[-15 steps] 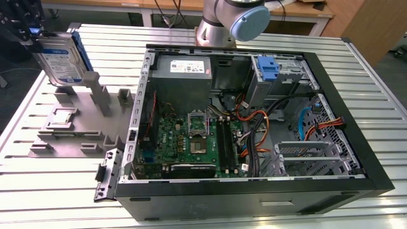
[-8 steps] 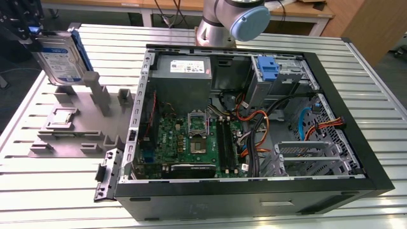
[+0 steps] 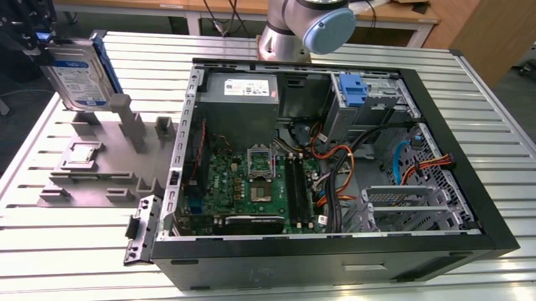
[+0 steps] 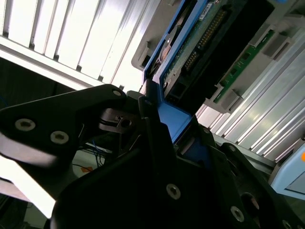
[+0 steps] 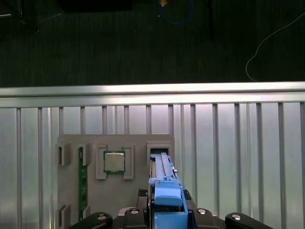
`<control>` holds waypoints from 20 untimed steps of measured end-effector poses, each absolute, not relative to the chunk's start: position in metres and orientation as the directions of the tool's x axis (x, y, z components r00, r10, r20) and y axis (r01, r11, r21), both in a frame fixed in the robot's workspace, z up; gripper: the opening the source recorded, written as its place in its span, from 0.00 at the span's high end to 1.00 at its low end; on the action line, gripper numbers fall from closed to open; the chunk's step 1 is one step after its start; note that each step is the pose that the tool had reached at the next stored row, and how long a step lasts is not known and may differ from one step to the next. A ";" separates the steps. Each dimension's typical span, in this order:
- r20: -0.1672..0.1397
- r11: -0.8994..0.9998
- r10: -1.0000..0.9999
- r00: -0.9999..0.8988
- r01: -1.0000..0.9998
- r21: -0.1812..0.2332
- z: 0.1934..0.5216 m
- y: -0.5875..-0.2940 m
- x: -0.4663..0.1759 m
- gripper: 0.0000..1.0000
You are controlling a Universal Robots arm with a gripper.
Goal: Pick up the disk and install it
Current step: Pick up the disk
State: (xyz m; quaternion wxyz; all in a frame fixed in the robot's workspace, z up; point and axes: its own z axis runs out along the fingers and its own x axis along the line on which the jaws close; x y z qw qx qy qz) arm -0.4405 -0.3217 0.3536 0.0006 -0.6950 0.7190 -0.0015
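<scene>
That silver flat hard drive (image 3: 74, 66) has a white-and-blue label (image 3: 82, 86) and blue plastic bracket (image 3: 105, 66); rectangular motherboard (image 3: 251, 182) is green, metal computer case (image 3: 335, 263) black.

Even light lit the ribbed surface (image 3: 75, 244) in the exterior view, with soft shadows inside the computer case (image 3: 335, 254). In the second wrist view the slats (image 4: 62, 33) glared white behind a dark end effector (image 4: 169, 121); in the first wrist view the floor (image 5: 119, 47) lay dim.

The disk (image 3: 77, 74), upper left in the exterior view, is seen as silver metal edged with smooth blue plastic; the bench (image 3: 75, 232) is ribbed, shiny aluminium, the fixture plate (image 3: 96, 188) matt grey.
</scene>
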 end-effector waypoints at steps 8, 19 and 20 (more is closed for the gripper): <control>0.001 0.034 -0.999 -0.034 -0.999 -0.003 0.358 -0.322 -0.441 0.63; 0.001 0.034 -0.999 -0.034 -0.999 -0.003 0.365 -0.322 -0.441 0.63; 0.001 0.034 -0.999 -0.034 -0.999 -0.003 0.366 -0.322 -0.441 0.63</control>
